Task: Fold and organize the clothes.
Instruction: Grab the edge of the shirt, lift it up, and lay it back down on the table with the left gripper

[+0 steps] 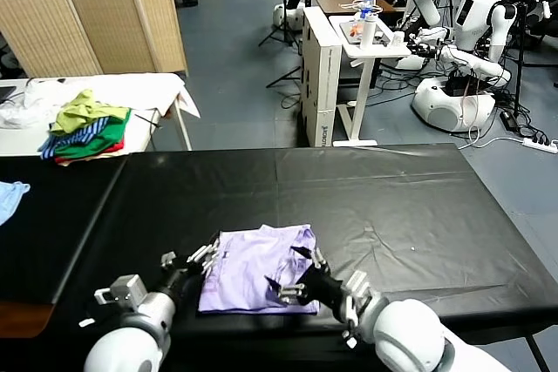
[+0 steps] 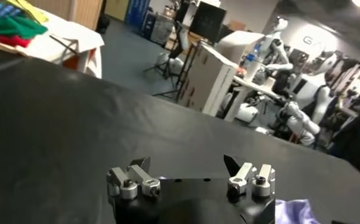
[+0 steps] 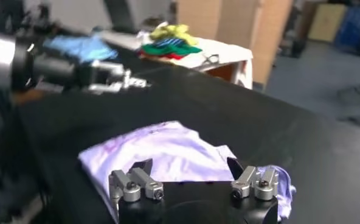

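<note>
The T-shirt [image 1: 257,278] lay folded on the black worktop [image 1: 392,206], in the lower centre of the head view, near the worktop's front edge. It formed a roughly rectangular lavender panel. Its long axis ran slightly up and to the right in the frame, from the near left corner toward the far right corner. A faint purple print showed along its left edge. The lower right portion of the garment was hidden behind the right hand [image 1: 296,289].

In the right wrist view, the T-shirt [image 3: 162,152] appeared wrinkled, with a bunched corner beside the right hand [image 3: 190,169]. The jaws of that hand stood spread apart above the fabric and gripped nothing. Actual contact between the fingertips and the cloth was hard to make out.

The left hand [image 1: 193,260] was positioned just beside the left edge of the T-shirt, well above the worktop. In the left wrist view, the left hand [image 2: 188,165] stood spread, with bare worktop between its fingertips. Only a small lavender corner [image 2: 292,213] was visible at the bottom right of that frame.

Both forearms entered from the bottom of the head view and angled inward toward the garment. A pile of green, striped and red garments [image 1: 87,132] lay on a white table at the upper left.
</note>
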